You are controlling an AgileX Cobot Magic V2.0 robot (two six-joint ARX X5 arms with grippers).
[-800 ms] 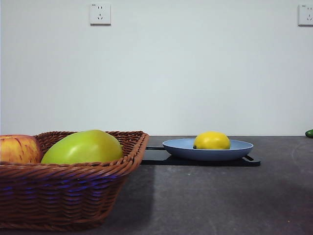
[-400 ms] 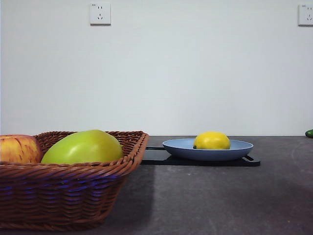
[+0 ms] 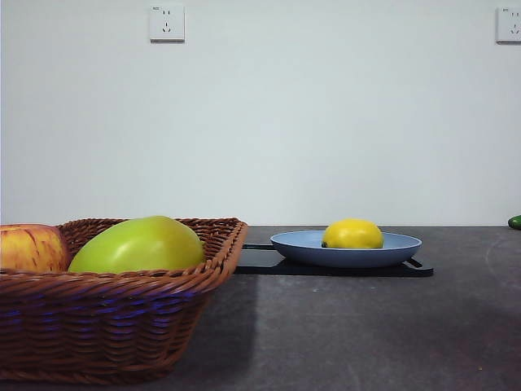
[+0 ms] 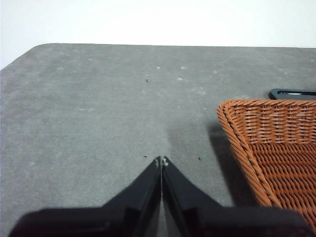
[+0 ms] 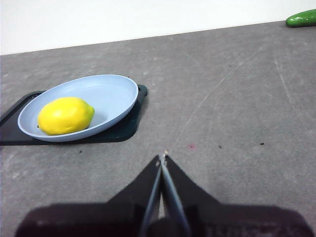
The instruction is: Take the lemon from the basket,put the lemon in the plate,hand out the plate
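While I can't spot any readable writing, just two blank wall sockets [image 3: 167, 23], nothing has budged since a second ago. The lemon [image 3: 352, 234] sits in the blue plate [image 3: 399, 249], toward its 9 o'clock side in the right wrist view, and the plate rests on a black tray [image 3: 269, 262]. The basket [image 3: 106, 326] holds a big green fruit [image 3: 138, 244] and an apple [image 3: 31, 248]. The left gripper [image 4: 162, 161] hovers over bare table beside the basket, jaws pressed together, empty. The right gripper [image 5: 162, 159] is near the plate, jaws pinched together too. A green vegetable [image 5: 302, 18] lies far off.
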